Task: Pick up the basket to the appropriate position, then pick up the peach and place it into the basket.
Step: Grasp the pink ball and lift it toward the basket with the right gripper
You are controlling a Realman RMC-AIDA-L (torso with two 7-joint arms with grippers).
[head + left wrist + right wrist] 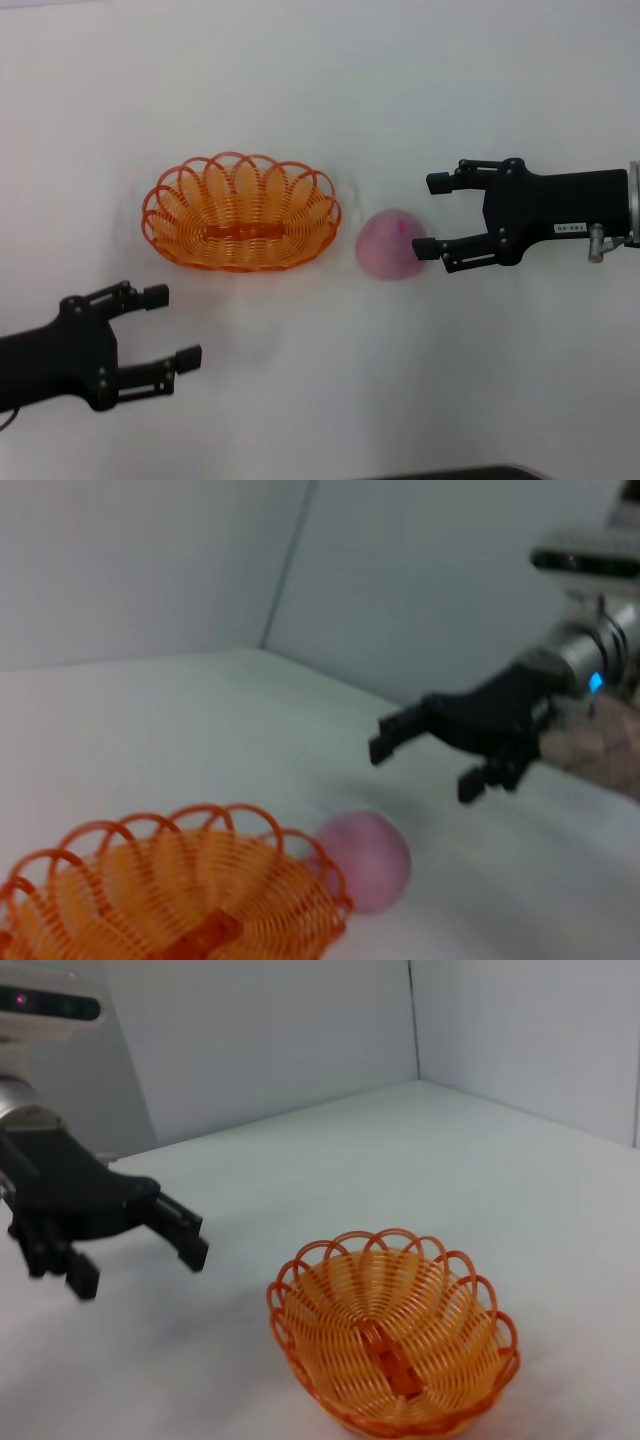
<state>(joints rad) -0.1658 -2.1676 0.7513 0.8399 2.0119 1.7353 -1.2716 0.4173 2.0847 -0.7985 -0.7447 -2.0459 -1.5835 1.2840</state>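
The orange wire-like basket (240, 212) stands upright on the white table, left of centre. It also shows in the left wrist view (170, 895) and the right wrist view (395, 1345). The pale pink peach (390, 243) lies on the table just right of the basket, close to it (365, 860). My right gripper (432, 215) is open and empty just right of the peach. In the left wrist view the right gripper (425, 768) hangs above and beyond the peach. My left gripper (172, 326) is open and empty, in front of the basket's left end (140, 1268).
The white table (320, 90) ends at plain white walls (300, 1030) behind and to the side. A dark edge (450, 473) runs along the table's near side.
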